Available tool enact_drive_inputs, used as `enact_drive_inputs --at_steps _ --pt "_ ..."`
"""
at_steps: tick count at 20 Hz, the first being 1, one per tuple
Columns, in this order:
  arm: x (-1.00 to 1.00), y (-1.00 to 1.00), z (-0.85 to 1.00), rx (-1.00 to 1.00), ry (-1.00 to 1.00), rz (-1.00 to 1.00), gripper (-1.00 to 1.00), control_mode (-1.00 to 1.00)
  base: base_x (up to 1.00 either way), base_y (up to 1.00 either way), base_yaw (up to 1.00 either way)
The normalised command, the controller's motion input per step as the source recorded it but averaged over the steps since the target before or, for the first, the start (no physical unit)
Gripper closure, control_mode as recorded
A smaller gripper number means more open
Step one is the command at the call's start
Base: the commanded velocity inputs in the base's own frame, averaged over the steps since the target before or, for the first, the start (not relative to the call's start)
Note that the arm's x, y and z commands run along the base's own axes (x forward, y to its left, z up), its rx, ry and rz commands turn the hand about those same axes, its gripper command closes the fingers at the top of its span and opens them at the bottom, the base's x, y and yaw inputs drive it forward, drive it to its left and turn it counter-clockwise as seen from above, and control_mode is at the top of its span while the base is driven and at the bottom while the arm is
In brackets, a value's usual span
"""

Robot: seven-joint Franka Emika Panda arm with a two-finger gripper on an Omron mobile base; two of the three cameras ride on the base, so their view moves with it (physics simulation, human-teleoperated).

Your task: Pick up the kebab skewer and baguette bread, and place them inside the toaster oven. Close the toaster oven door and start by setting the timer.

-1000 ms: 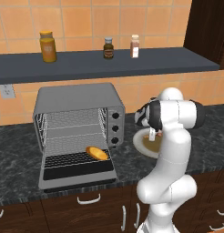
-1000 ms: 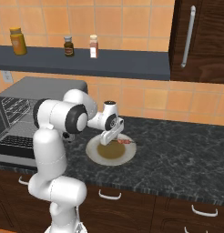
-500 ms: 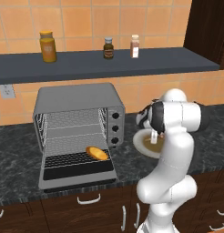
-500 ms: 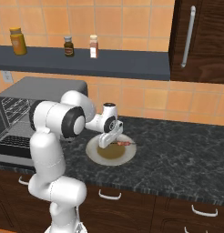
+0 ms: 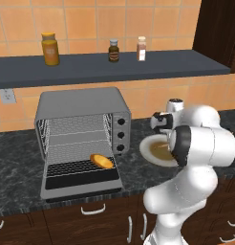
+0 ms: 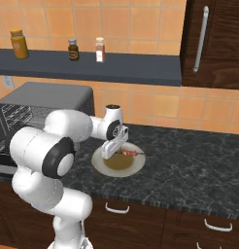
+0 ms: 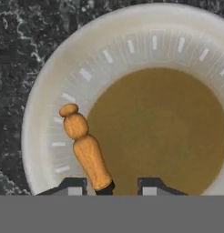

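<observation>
Dark speckled stone counter runs under an orange tiled wall, and the work is at a pale plate (image 7: 41,113) set on it. The gripper (image 7: 112,186) hangs low over that plate, jaws standing open with the inner end of the kebab skewer's handle between them. The stick sits closer to one fingertip (image 7: 75,185) than the other, with a gap on the far side, so it is not pinched yet, only bracketed.

From the right base view the gripper (image 6: 110,151) tips down at the plate's left half, and the skewer (image 6: 131,153) reaches out toward the right rim (image 6: 116,174).

The step in hand looks like the grasp. The hold would be well in from the end of the stick, but it may still swing or slip. Both pads should be firmly on it before any lift, and the lift should be straight up and slow, clear of the rim.

Further left, the toaster oven (image 5: 81,103) stands with its door (image 5: 81,184) dropped open. The baguette (image 5: 101,161) lies at the front of the lower rack, so the skewer should go in beside it.
</observation>
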Motion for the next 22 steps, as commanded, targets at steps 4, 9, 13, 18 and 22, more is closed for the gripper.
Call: enact_drive_inputs --at_steps 4,9,13,18,22 --pt "-1.00 0.74 0.65 0.00 0.00 0.10 1.00 -1.00 0.00 0.00 0.00" --pt "-0.83 1.00 0.58 0.00 0.02 0.09 1.00 -1.00 0.00 0.00 0.00" --pt "-0.85 1.00 0.49 0.00 0.00 0.07 1.00 -1.00 0.00 0.00 0.00" --pt "-0.33 1.00 0.30 -0.03 0.00 0.11 1.00 -1.00 0.00 0.00 0.00" --pt "-0.03 1.00 0.39 -0.09 0.00 0.23 1.00 -1.00 0.00 0.00 0.00"
